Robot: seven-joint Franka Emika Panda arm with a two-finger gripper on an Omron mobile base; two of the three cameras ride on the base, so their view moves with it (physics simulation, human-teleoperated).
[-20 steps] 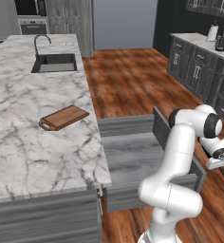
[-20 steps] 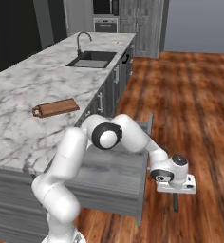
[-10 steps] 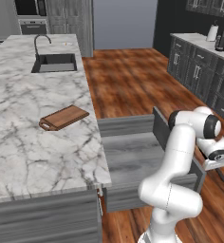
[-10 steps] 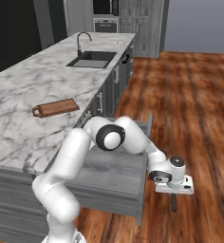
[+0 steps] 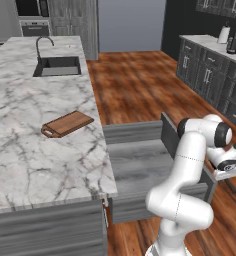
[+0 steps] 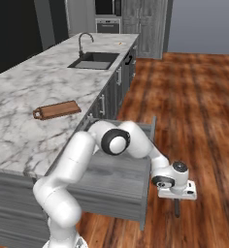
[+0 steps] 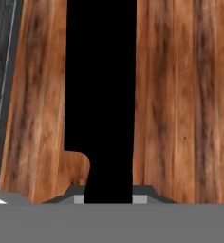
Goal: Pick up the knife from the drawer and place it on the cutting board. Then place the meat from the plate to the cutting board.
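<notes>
Pictured in a rendered kitchen: gripper [image 6: 176, 207] hanging out past the front of the open drawer [image 5: 140, 162], over the wood floor [image 6: 204, 111], jaws drawn narrow around the knife [image 7: 102, 95]. Seen from the hand, black knife running straight up between the fingertips [image 7: 140, 199], floorboards on both sides of it and a strip of grey drawer front at the left edge. From the right base camera, a short dark length of the knife [image 6: 176, 209] pointing down below the hand, clear of the floor. Drawer pulled well out from the marble-topped island [image 5: 30, 150], grey inside showing bare where visible, much of it hidden behind the white arm. Cutting board [image 5: 67, 123] lying flat on the marble, well apart from the hand, handle tab toward the near end, nothing on it. Farther along the counter, a sink [image 5: 57, 66] with a curved tap [image 5: 42, 42]; a tiny orange speck [image 5: 68, 46] beyond the sink, too small to identify. Built-in oven [image 5: 35, 20] in the far wall. Dark cabinets along the right wall in the left base camera, with a pale object and a dark one [image 5: 223, 34] on their top. No readable writing, brand or label anywhere.
</notes>
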